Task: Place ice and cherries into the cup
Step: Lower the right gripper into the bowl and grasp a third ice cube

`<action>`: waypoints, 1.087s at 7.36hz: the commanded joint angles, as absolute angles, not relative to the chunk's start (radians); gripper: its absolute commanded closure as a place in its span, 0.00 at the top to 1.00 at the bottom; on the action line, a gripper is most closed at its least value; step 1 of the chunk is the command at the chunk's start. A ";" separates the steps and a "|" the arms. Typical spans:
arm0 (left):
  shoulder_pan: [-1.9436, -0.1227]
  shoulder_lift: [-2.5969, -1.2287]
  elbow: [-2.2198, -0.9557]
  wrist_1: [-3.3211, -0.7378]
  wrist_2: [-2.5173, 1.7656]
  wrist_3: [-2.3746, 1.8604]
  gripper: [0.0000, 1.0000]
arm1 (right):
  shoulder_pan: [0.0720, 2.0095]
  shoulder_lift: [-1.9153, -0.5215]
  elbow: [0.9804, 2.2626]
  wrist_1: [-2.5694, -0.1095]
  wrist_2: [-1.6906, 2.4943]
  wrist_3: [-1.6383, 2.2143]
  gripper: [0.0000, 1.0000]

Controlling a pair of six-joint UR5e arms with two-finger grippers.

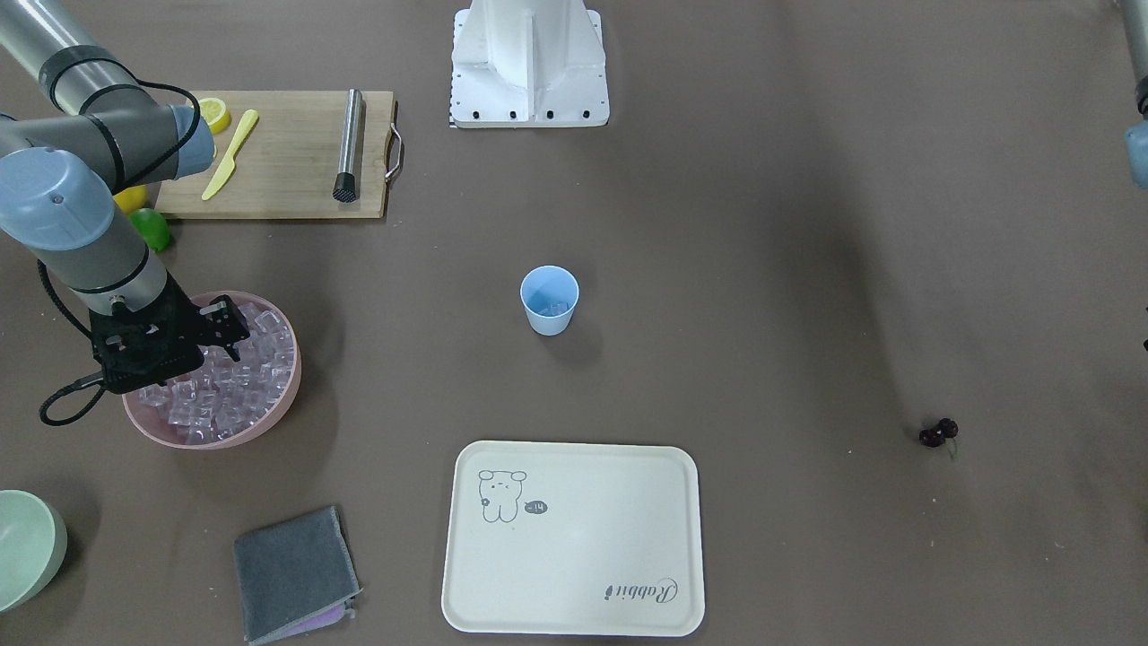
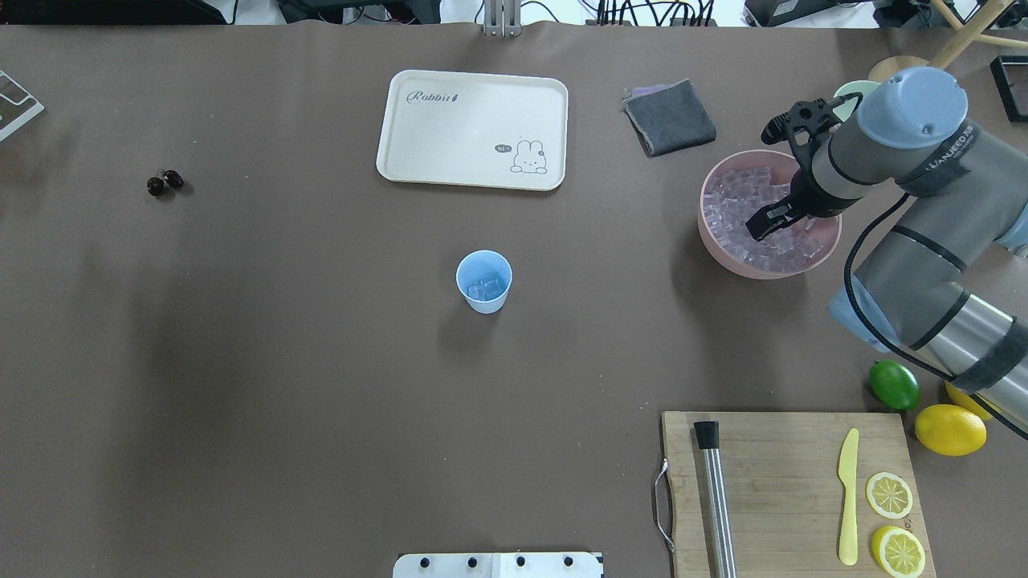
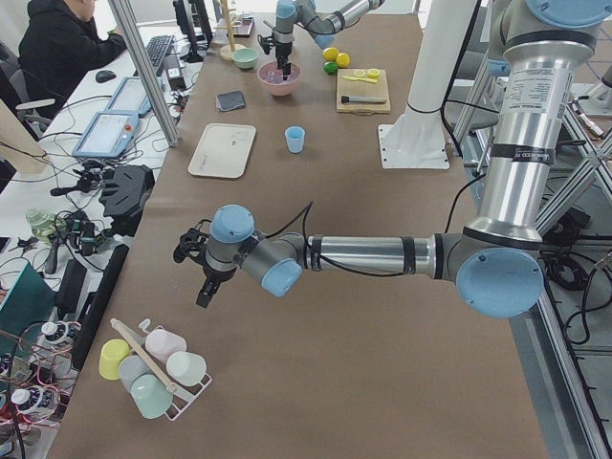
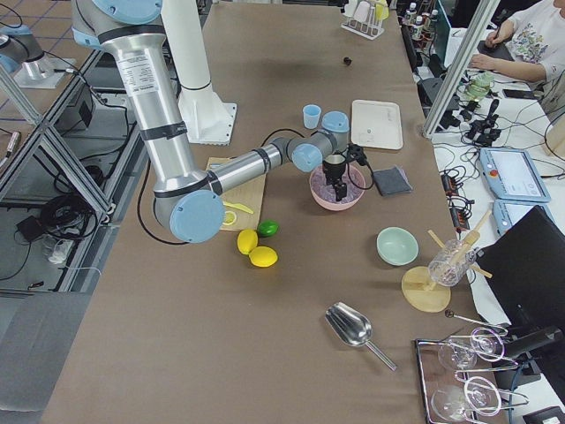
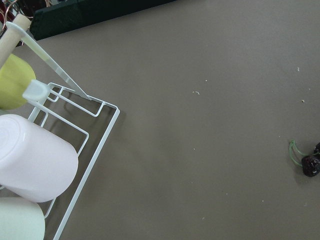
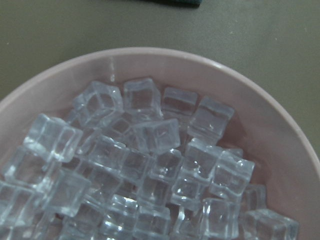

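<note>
The light-blue cup (image 2: 483, 281) stands upright mid-table with a few ice cubes in its bottom. A pink bowl (image 2: 727, 261) on the robot's right is heaped with clear ice (image 2: 739, 201). My right gripper (image 2: 771, 221) hangs just over that ice with its fingers apart and nothing between them. The right wrist view looks straight down on the cubes (image 6: 150, 165). The dark cherries (image 2: 165, 183) lie on the bare table far to the left, also at the right edge of the left wrist view (image 5: 311, 164). My left gripper (image 3: 206, 292) hovers off that end; I cannot tell its state.
A cream tray (image 2: 474, 128) lies beyond the cup and a grey cloth (image 2: 671, 116) beside the pink bowl. A cutting board (image 2: 771, 482) with a muddler, knife and lemon slices sits near right, with a lime (image 2: 894, 385) and lemon (image 2: 950, 429) beside it. A wire cup rack (image 5: 75, 130) stands near the left gripper.
</note>
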State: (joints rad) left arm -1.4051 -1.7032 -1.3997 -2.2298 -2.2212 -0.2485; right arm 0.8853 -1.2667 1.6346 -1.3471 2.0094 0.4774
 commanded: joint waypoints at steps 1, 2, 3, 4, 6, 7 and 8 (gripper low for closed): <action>-1.405 -1.704 -1.397 -2.230 -2.220 -0.249 0.98 | 0.885 -1.282 1.635 -1.348 1.997 0.453 0.74; -1.404 -1.704 -1.397 -2.230 -2.220 -0.249 0.98 | 0.885 -1.284 1.637 -1.348 1.991 0.453 0.74; -1.404 -1.704 -1.399 -2.230 -2.220 -0.249 0.98 | 0.884 -1.284 1.635 -1.347 1.988 0.453 0.74; -1.402 -1.706 -1.399 -2.230 -2.220 -0.249 0.98 | 0.881 -1.285 1.634 -1.348 1.974 0.453 0.74; -1.397 -1.704 -1.399 -2.230 -2.220 -0.249 0.98 | 0.877 -1.287 1.635 -1.347 1.968 0.451 0.74; -1.394 -1.704 -1.391 -2.244 -2.220 -0.250 0.98 | 0.867 -1.285 1.634 -1.348 1.939 0.451 0.74; -1.394 -1.703 -1.379 -2.262 -2.220 -0.253 0.98 | 0.865 -1.287 1.635 -1.348 1.928 0.453 0.74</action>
State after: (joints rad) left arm -1.3958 -1.7041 -1.3912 -2.2435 -2.2197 -0.2502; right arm 0.8704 -1.2863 1.6344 -1.3479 1.9476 0.4516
